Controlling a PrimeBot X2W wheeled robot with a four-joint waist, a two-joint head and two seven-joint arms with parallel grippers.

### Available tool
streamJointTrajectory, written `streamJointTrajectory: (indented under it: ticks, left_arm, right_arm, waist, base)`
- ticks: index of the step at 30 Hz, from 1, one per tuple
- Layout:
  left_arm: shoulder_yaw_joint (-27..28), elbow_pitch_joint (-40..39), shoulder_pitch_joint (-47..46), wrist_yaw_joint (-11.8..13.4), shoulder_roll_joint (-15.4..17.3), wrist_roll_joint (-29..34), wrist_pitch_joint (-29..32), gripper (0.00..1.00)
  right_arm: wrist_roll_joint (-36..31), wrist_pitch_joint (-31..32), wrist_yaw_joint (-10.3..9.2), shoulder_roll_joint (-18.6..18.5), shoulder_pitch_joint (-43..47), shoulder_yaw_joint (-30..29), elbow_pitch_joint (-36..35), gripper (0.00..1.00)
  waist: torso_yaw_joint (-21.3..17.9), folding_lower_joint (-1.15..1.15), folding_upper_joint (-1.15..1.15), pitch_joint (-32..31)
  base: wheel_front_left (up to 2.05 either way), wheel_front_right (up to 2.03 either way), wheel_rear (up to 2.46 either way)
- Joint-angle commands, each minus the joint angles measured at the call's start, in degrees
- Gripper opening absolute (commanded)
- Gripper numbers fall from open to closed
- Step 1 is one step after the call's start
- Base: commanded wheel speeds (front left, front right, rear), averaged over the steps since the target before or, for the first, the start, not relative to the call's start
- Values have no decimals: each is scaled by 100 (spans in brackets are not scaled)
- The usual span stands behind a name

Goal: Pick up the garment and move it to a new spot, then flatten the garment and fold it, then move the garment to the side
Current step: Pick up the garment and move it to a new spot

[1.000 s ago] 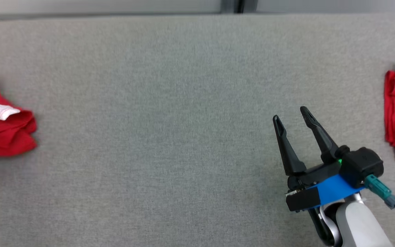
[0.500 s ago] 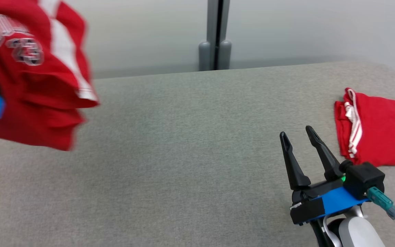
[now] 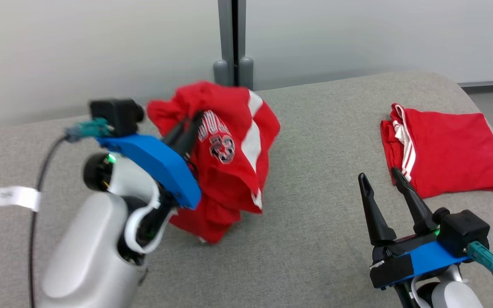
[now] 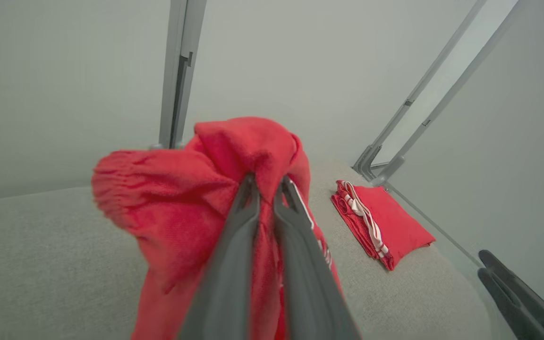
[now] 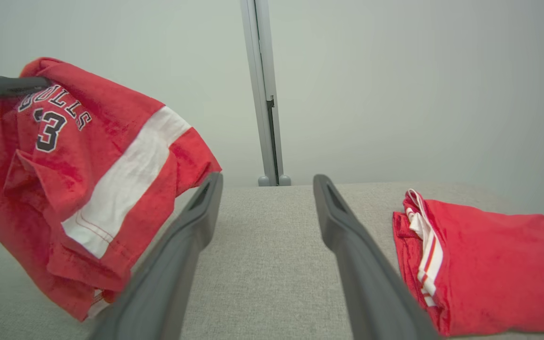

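The garment, a red jersey with a white stripe and a printed number, hangs crumpled above the grey padded table, its lower folds close to the surface. My left gripper is shut on its upper folds; in the left wrist view the two fingers pinch the red cloth at the left gripper. My right gripper stands open and empty at the lower right, well clear of the garment. From the right wrist, the right gripper frames bare table, with the garment to its left.
A second red garment, folded with white-striped trim, lies at the table's right end, near the rounded edge. A grey post and pale wall stand behind the table. A white tag hangs on the left arm's cable.
The head camera has tilted up and shifted. My left gripper has carried the garment from the left end toward the table's middle. The right gripper has stayed open.
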Motion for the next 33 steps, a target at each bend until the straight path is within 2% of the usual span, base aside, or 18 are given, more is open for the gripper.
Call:
streamJointTrajectory:
  ticks: [1,6,7,8,9,10,17,21,29,33]
  left_arm:
    - [-105,211,148,-70,-146,-36,-100,0]
    - [-417,1041,408,-190,-414,134,-460,0]
    - [-471,1213,466,-173,-451,190,-544,5]
    - [-555,1356,511,-186,-491,257,-622,36]
    - [-612,1501,567,-197,-532,297,-681,80]
    - [-675,1622,634,-222,-579,299,-714,100]
    - [-745,1881,908,-292,-747,219,-1082,100]
    - [-594,1626,1073,-373,-738,135,-1513,100]
    - [-172,913,1613,-453,-358,166,-2489,100]
    - [114,783,1894,-326,-163,289,-3111,100]
  right_arm:
    - [-24,23,1,7,33,11,-40,100]
    - [8,38,1,11,-8,72,-64,100]
    - [17,41,1,11,-18,93,-56,100]
    - [24,43,1,12,-27,110,-49,100]
    - [29,40,1,12,-35,129,-43,100]
    - [37,34,1,12,-38,132,-33,100]
    - [-24,69,2,-48,29,128,17,100]
    - [-41,92,1,-77,94,54,-21,100]
    - [-47,106,1,-38,281,-101,-95,100]
    - [-49,125,2,-25,341,-146,-91,100]
  waist:
    - [-72,1,0,58]
    - [-167,1,0,167]
    - [-182,1,0,178]
    - [-192,1,0,192]
    - [-201,1,0,205]
    - [-204,1,0,212]
    - [-108,1,0,175]
    - [-17,1,0,91]
    - [255,1,0,-63]
    - [375,1,0,-116]
  base:
    - [0,0,0]
    - [0,0,0]
    - [0,0,0]
    - [0,0,0]
    - [0,0,0]
    - [0,0,0]
    - [0,0,0]
    - [0,0,0]
    - [0,0,0]
    - [0,0,0]
